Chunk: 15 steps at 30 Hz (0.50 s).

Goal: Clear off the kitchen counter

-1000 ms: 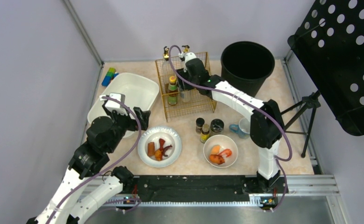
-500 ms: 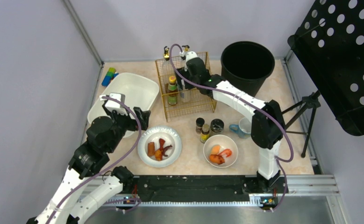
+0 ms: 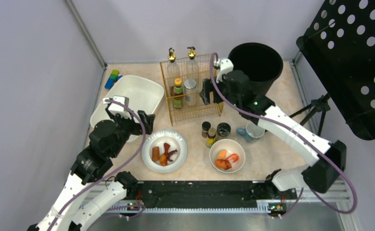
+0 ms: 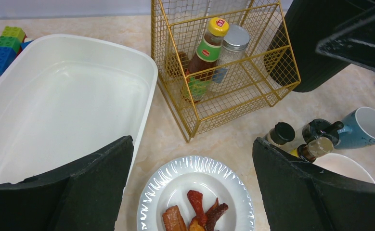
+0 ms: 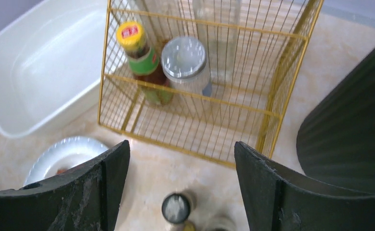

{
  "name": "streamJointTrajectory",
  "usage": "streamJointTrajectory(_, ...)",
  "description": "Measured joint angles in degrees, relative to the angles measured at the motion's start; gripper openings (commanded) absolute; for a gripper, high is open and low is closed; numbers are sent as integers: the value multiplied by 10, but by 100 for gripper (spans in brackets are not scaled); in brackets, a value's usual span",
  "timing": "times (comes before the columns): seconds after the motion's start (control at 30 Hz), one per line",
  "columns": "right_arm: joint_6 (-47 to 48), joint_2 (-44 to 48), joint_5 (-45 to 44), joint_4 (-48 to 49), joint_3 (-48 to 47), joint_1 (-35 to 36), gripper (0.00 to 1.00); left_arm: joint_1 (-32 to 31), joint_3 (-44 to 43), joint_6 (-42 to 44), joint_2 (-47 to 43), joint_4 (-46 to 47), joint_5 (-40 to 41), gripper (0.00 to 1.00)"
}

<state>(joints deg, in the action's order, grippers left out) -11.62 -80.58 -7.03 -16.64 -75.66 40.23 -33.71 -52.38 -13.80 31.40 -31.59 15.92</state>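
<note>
Grey-walled booth, beige kitchen counter [image 3: 198,163] spread wall to wall under the gold wire rack [image 3: 195,108]; just right of the rack, right gripper [image 5: 180,144] parted wide and empty; near-left of the rack, left gripper [image 4: 192,142] likewise parted, empty, by white tub [image 4: 55,106] and food plate [image 4: 151,192].

The top view looks steeply down from high above the near side and holds the whole desk [image 3: 197,166] from far. The left wrist view looks forward and down from close over the desk, with the left jaws dark in both lower corners. The right wrist view is nearer still and tilts down onto the gold wire rack [image 5: 204,86], with the right jaws in its lower corners. All three views share this rack, the white tub [image 4: 55,106] and the paper plate [image 4: 149,197].
</note>
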Motion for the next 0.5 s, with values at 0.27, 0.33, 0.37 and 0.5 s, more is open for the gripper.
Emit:
streamJointTrajectory(0.27, 16, 110, 19, -76, 86, 22, 76, 0, 0, 0, 0, 0, 0, 98)
streamJointTrajectory(0.33, 16, 128, 22, -91, 94, 36, 75, 0, 0, 0, 0, 0, 0, 98)
streamJointTrajectory(0.37, 16, 134, 23, -96, 97, 43, 75, 0, 0, 0, 0, 0, 0, 98)
streamJointTrajectory(0.5, 15, 148, 24, -105, 113, 73, 72, 0, 0, 0, 0, 0, 2, 98)
